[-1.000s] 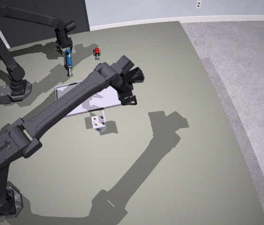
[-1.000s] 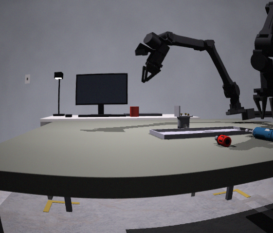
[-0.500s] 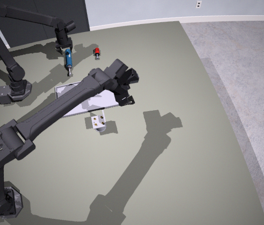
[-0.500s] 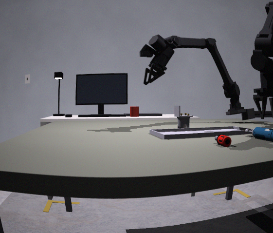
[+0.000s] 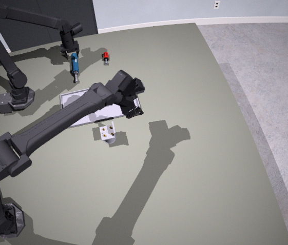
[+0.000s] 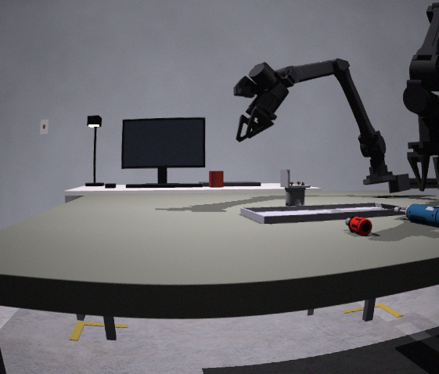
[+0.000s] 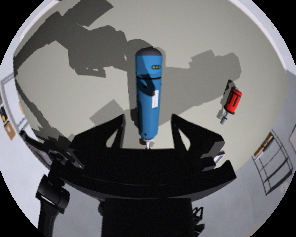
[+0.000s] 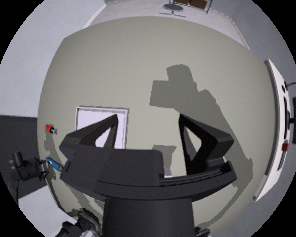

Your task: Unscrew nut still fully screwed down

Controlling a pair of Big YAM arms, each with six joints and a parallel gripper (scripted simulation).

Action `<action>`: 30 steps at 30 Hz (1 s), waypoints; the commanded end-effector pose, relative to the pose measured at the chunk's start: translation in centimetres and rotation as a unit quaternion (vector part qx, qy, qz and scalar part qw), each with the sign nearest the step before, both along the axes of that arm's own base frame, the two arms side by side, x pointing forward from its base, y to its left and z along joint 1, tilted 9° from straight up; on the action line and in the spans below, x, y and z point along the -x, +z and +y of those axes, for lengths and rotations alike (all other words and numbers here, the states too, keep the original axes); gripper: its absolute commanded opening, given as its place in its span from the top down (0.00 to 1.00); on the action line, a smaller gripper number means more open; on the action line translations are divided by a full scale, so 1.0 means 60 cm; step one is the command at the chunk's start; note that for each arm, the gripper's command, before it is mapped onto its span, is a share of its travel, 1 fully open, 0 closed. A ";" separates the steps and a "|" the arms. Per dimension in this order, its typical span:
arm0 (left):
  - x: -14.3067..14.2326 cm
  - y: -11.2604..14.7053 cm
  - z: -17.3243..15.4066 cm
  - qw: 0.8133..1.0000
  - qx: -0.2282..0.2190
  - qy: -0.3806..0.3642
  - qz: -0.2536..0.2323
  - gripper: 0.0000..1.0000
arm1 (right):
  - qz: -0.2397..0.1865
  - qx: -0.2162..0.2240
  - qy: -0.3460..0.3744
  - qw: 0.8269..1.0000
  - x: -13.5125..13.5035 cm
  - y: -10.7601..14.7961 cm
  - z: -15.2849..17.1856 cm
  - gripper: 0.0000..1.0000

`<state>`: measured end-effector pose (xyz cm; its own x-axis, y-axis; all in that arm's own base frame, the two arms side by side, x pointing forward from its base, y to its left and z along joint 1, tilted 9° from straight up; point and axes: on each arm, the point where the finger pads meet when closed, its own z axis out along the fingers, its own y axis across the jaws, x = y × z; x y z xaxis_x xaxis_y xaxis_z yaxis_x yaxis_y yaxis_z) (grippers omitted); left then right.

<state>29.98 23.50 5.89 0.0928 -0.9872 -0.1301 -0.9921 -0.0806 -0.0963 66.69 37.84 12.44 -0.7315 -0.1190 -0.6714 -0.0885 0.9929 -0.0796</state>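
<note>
The joint module (image 5: 108, 133) stands upright on the table just in front of the white tray (image 5: 72, 100); it also shows in the exterior view (image 6: 295, 192). Its white bracket carries several brass nuts; their heights are too small to tell apart. The dark blue nut driver (image 5: 74, 64) lies flat on the table behind the tray. My left gripper (image 5: 69, 54) is open just above the driver, whose front end shows between the fingers in the left wrist view (image 7: 148, 96). My right gripper (image 5: 133, 111) (image 6: 247, 131) is open and empty, high in the air over the tray's right end.
A short red tool (image 5: 106, 56) lies on the table right of the driver, also seen in the left wrist view (image 7: 233, 101). The right arm's long links cross above the tray. A desk with a monitor (image 6: 163, 142) stands beyond the table.
</note>
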 end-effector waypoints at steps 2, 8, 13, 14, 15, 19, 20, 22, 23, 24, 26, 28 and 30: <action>-0.032 0.042 0.013 1.000 -0.018 -0.002 -0.024 0.35 | -0.032 -0.016 0.020 0.999 0.006 0.059 0.031 0.14; -0.032 0.042 0.013 1.000 -0.018 -0.002 -0.024 0.35 | -0.052 -0.022 0.041 0.998 0.024 0.048 0.034 0.14; -0.032 0.042 0.013 1.000 -0.018 -0.002 -0.024 0.35 | -0.069 -0.027 0.057 0.996 0.038 0.039 0.035 0.14; -0.032 0.042 0.013 1.000 -0.018 -0.002 -0.024 0.35 | -0.072 -0.028 0.061 0.995 0.041 0.037 0.035 0.14; -0.032 0.042 0.013 1.000 -0.018 -0.002 -0.024 0.35 | -0.072 -0.028 0.061 0.995 0.041 0.037 0.035 0.14; -0.032 0.042 0.013 1.000 -0.018 -0.002 -0.024 0.35 | -0.073 -0.027 0.060 0.995 0.041 0.037 0.035 0.14; -0.032 0.042 0.013 1.000 -0.018 -0.002 -0.024 0.35 | -0.076 -0.029 0.064 0.995 0.045 0.036 0.035 0.14; -0.032 0.042 0.013 1.000 -0.018 -0.002 -0.024 0.35 | -0.083 -0.030 0.070 0.994 0.052 0.033 0.034 0.14; -0.032 0.042 0.013 1.000 -0.018 -0.002 -0.024 0.35 | -0.087 -0.031 0.073 0.993 0.056 0.032 0.033 0.14; -0.032 0.042 0.013 1.000 -0.018 -0.002 -0.024 0.35 | -0.090 -0.032 0.077 0.992 0.060 0.030 0.033 0.14; -0.032 0.042 0.013 1.000 -0.018 -0.002 -0.024 0.35 | -0.097 -0.033 0.083 0.991 0.067 0.027 0.032 0.14; -0.032 0.042 0.013 1.000 -0.018 -0.002 -0.024 0.35 | -0.104 -0.035 0.089 0.990 0.075 0.024 0.031 0.14; -0.032 0.042 0.013 1.000 -0.018 -0.002 -0.024 0.35 | -0.112 -0.036 0.096 0.988 0.082 0.022 0.030 0.14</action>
<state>29.98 23.50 5.89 0.0928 -0.9872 -0.1301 -0.9921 -0.0806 -0.0963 62.62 37.88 10.71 -0.6022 -0.1815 -0.7774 -0.2188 0.9741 -0.0579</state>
